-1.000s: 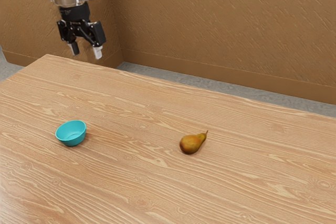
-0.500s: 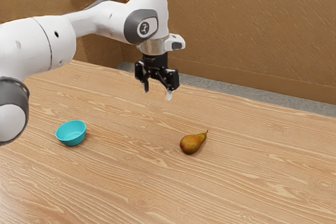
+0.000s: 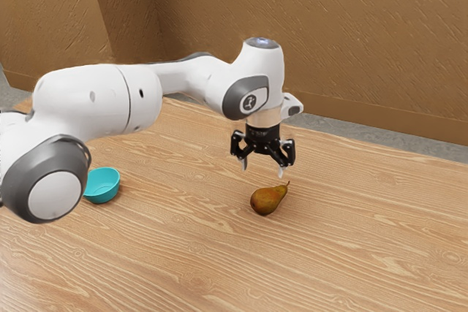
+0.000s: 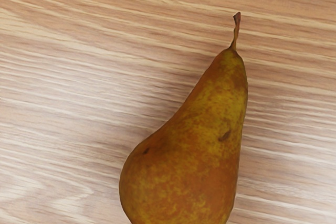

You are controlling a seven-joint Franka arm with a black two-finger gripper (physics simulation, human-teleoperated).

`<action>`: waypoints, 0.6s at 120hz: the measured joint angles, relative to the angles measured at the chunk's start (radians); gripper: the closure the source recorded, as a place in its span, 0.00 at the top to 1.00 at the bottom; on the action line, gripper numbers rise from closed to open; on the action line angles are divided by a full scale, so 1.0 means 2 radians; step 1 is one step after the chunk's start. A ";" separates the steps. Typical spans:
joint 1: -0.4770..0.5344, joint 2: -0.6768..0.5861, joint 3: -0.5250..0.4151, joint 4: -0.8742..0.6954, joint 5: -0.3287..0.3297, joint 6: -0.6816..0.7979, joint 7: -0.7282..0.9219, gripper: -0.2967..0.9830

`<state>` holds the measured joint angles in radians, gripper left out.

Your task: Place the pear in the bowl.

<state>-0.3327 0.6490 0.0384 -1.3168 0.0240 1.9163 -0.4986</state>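
Pear point(image 3: 267, 200) on its side on the wooden table point(image 3: 183, 253), well apart from the teal bowl point(image 3: 107, 192), on that bowl's side toward the exterior view's right. Its long axis lies along the tabletop, on a slant: the fat, rounded end is the end nearer the bowl, while the narrow neck and stem point away from the bowl, toward the exterior view's right and somewhat toward the brown wall point(image 3: 351, 42). In the wrist view that axis cuts steeply across the grain of the wood, and the thin stem, slightly bent, carries on from the neck. The skin is orange-brown at the belly and yellower toward the neck, with small dark marks. The gripper point(image 3: 263, 171) hangs on the pear's side of the bowl, higher than the bowl, its fingers pointing down and standing apart with nothing gripped between them. The white arm point(image 3: 110, 100) reaches in from the exterior view's left, and one of its rounded joints partly hides the bowl.
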 joint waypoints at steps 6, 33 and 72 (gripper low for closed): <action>0.000 0.002 0.000 -0.013 0.004 0.016 -0.009 0.75; -0.001 0.011 0.000 -0.031 0.012 0.055 -0.032 0.75; -0.008 0.028 -0.005 -0.048 0.008 0.079 -0.051 0.74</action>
<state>-0.3494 0.7060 0.0280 -1.4138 0.0409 2.0746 -0.6009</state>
